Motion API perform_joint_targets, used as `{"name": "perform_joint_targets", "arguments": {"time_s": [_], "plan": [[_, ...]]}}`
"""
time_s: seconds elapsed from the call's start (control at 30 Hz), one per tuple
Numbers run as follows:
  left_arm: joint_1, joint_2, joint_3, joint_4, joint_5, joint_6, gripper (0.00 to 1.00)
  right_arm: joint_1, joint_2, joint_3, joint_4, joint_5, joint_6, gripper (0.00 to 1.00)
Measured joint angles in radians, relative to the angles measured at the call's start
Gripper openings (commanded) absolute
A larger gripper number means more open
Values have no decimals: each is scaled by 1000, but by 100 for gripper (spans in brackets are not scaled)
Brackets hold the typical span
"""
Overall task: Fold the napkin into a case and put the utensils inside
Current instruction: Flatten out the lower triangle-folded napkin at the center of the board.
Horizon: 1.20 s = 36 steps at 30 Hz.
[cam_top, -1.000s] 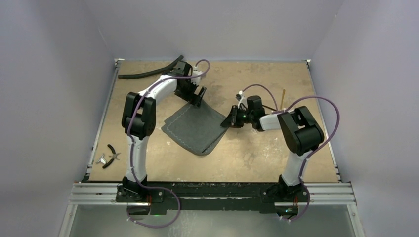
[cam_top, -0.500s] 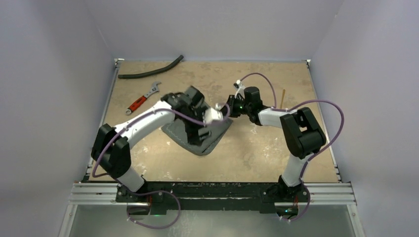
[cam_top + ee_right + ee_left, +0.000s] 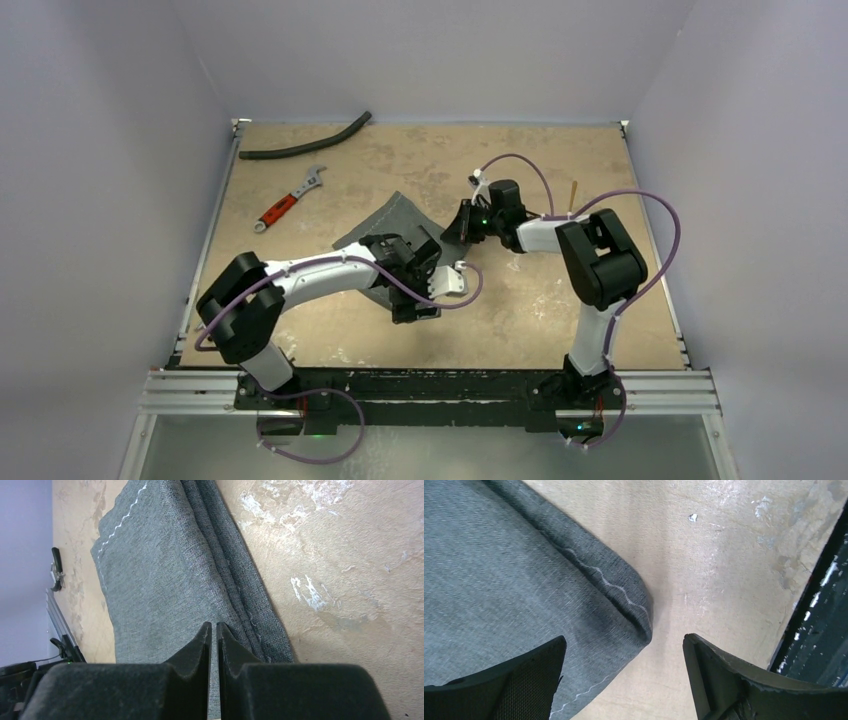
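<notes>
Overhead, the napkin lies folded near the middle of the table, its near half hidden under the left arm. The left gripper hangs over the napkin's near corner. The right gripper meets the cloth's right edge. A wrench with a red handle lies well apart to the far left, and a black hose runs along the far edge behind it. The gold utensil lies beyond the right arm, well apart from the napkin.

Left wrist view. The left gripper stands spread wide. One finger is over the cloth and the other over bare table, with the rounded, folded corner of the napkin between them. A pale wavy hem stitch follows the fold. Whether either finger touches the cloth cannot be told. A black rail crosses the right side.

Right wrist view. The right gripper has its fingers pressed almost together, with only a thin slit between them. Their tips sit at the stacked edge of the napkin, where several layers show side by side. Whether a layer is nipped in the slit cannot be told. Bare table lies to the right of the cloth.
</notes>
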Motion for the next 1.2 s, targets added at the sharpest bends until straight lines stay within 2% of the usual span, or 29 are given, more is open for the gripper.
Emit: {"name": "perform_joint_targets", "arguments": {"time_s": [0.17,0.3,0.5,0.73,0.83,0.9,0.97,1.1,1.17,1.2], "plan": [[-46,9,-68,51,-65,-7,79,0,22,8,0,0,-8,7],[-76,10,-105,86,-153,14,66,0,45,9,2,-5,-9,4],[-111,13,-117,156,-271,58,41,0,47,9,7,-10,-9,2],[-155,22,-137,211,-364,161,21,-1,47,9,8,-13,-7,0],[-168,21,-138,221,-399,228,18,-2,51,9,10,-21,-7,0],[-182,15,-138,222,-415,274,21,-3,53,9,13,-26,-7,0],[-209,6,-140,224,-425,311,29,-4,56,9,16,-28,-6,0],[-276,-8,-172,229,-398,367,60,-5,59,11,22,-32,-5,0],[-298,-7,-186,213,-363,383,87,-5,59,11,22,-31,-6,0],[-304,-8,-188,196,-354,406,92,-6,59,11,22,-31,-6,0]]}}
